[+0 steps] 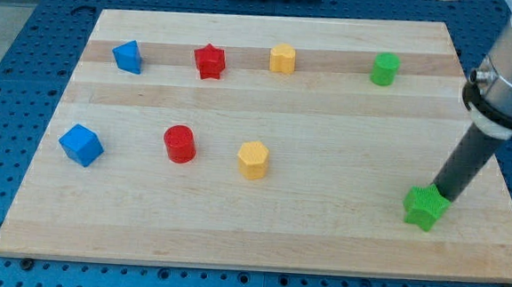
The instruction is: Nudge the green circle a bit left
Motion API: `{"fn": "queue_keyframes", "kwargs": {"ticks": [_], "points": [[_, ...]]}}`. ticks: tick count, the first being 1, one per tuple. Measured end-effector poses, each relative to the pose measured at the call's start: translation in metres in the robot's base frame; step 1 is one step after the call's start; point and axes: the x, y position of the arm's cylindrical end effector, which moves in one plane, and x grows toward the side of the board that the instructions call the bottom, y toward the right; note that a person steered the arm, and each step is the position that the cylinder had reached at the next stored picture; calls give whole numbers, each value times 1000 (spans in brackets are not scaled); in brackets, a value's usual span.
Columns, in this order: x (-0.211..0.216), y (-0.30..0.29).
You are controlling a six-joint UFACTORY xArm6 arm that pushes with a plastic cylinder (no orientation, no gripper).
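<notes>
The green circle [384, 69] stands near the view's top right of the wooden board [321, 236]. My tip [439, 194] is far below it, at the view's lower right, touching the upper right side of a green star block [425, 208]. The dark rod rises from there toward the view's upper right.
Along the top row, left of the green circle, stand a yellow block [282, 59], a red star [209, 61] and a blue block [128, 56]. In the lower row stand a blue cube [80, 144], a red cylinder [179, 144] and a yellow hexagon [252, 159].
</notes>
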Motion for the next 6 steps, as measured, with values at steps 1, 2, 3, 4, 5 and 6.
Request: {"fn": "queue_keyframes", "kwargs": {"ticks": [1,2,3,4,5,6], "points": [[-55,3],[-117,15],[-172,15],[-210,3],[-218,-21],[-220,-26]]}}
